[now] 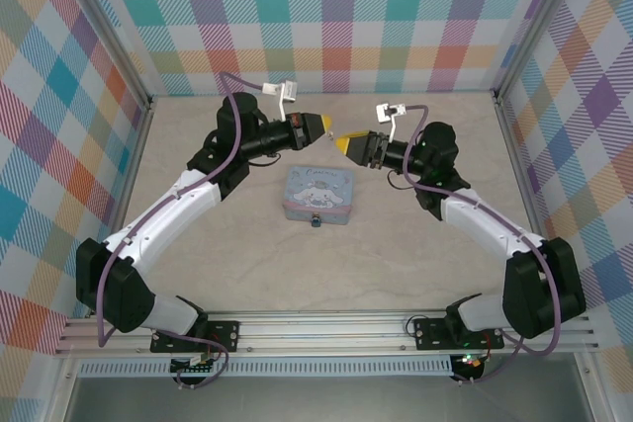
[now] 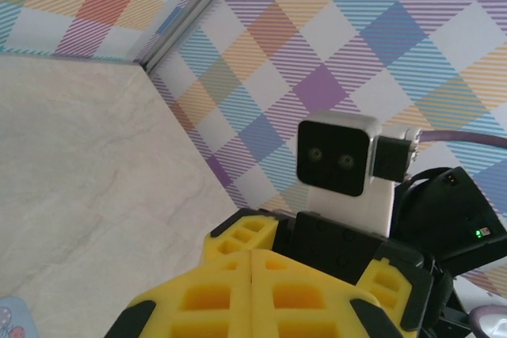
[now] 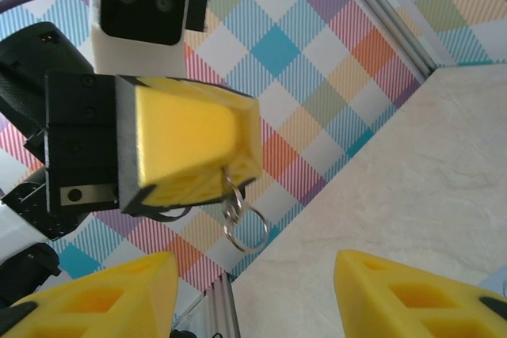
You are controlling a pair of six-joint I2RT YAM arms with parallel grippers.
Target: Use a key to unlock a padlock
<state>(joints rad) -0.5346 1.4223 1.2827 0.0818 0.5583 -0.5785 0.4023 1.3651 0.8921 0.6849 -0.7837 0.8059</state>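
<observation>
Presently L hand (image 3: 194, 148) is clenching key ring (image 3: 242, 215); R hand (image 3: 253, 298) is gaping empty, facing it. Padlock (image 1: 316, 221) is lying on worktop (image 1: 247, 264) at cartoon tin's (image 1: 318, 193) near edge, below both, approx equidistant.

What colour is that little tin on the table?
The tin is pale blue with a cartoon lid; the top external view shows it best.

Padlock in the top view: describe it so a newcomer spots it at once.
Between the left arm and the right arm lies a pale blue cartoon tin. At the middle of its near edge, toward the arm bases, sits the padlock: a tiny dark speck, far smaller and darker than the tin.
</observation>
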